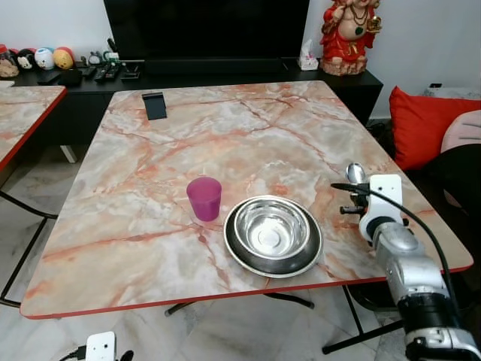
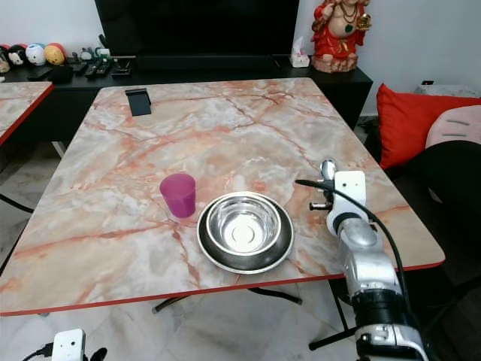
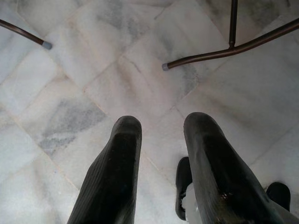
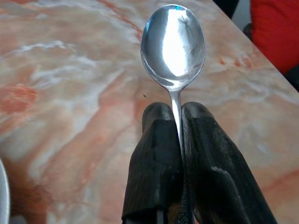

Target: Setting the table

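Holding a spoon by its handle, the right gripper has both fingers pressed tight on the thin stem, and the spoon's bowl points forward, away from the wrist, above the marble table. This gripper hovers over the right side of the table, near the front edge. The steel bowl, which sits on a plate, lies to the left of the spoon, just beside it, and the bare table between them seems to me the likely place for the spoon. The long axis of the spoon runs front to back, so I judge it needs only to be moved left and lowered. The left gripper hangs idle over the floor, fingers apart, holding nothing. A little further, left of the bowl, stands a pink cup. At the far edge lies a small black stand.
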Tool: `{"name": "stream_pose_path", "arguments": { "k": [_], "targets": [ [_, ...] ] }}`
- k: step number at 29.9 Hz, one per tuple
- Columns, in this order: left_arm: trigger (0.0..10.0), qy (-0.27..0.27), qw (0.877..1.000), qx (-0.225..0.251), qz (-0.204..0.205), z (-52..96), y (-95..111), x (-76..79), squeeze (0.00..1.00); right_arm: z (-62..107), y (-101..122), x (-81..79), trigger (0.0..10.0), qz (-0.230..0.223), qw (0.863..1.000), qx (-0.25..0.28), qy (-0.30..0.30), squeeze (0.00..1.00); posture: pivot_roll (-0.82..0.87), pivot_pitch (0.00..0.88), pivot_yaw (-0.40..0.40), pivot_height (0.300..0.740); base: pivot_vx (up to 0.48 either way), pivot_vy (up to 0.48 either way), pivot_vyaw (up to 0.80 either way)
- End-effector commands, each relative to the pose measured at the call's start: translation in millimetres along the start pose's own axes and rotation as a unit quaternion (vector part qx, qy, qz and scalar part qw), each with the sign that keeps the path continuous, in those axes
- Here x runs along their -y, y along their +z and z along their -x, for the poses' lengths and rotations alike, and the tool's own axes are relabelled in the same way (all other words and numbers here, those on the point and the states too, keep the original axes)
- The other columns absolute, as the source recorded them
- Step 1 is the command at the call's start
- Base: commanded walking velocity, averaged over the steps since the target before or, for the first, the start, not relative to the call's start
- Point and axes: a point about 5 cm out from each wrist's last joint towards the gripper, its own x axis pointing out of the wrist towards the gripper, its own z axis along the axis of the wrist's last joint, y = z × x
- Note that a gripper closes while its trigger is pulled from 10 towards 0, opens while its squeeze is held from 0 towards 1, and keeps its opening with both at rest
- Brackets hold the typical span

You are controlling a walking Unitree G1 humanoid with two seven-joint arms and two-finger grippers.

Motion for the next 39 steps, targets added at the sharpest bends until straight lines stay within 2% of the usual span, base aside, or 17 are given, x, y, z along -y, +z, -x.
{"name": "stream_pose_path", "arguments": {
  "k": [1,13,20,24,39],
  "targets": [
    [10.0,0.002,1.000,-0.013,0.001,1.3,-5.0,-1.2,0.00,-2.7,2.1,-3.4,10.0,0.007,1.000,-0.014,0.010,0.00,-0.04,0.000,0.001,0.740,0.000,0.000,0.00],
    [10.0,0.002,1.000,-0.014,0.005,1.9,-6.5,-0.3,0.00,-7.7,-2.5,-14.2,10.0,-0.009,0.998,-0.058,0.039,0.00,-0.04,0.000,-0.006,0.740,0.000,0.000,0.00],
    [10.0,0.002,1.000,-0.016,0.003,2.5,-7.8,-1.6,0.00,-8.3,-5.3,-16.8,10.0,-0.016,0.997,-0.064,0.041,0.00,-0.04,0.000,-0.004,0.740,0.000,0.000,0.00],
    [10.0,0.003,1.000,-0.017,0.003,3.0,-8.5,-2.5,0.00,-7.5,-12.6,-23.5,10.0,-0.002,0.995,-0.078,0.059,0.00,-0.04,0.000,-0.005,0.740,0.000,0.000,0.00],
    [10.0,0.001,1.000,-0.014,0.002,1.7,-5.5,-2.2,0.00,-3.7,-31.5,-34.4,10.0,-0.018,0.993,-0.105,0.059,0.00,-0.03,0.000,-0.008,0.740,0.000,0.000,0.00]
  ]
}}
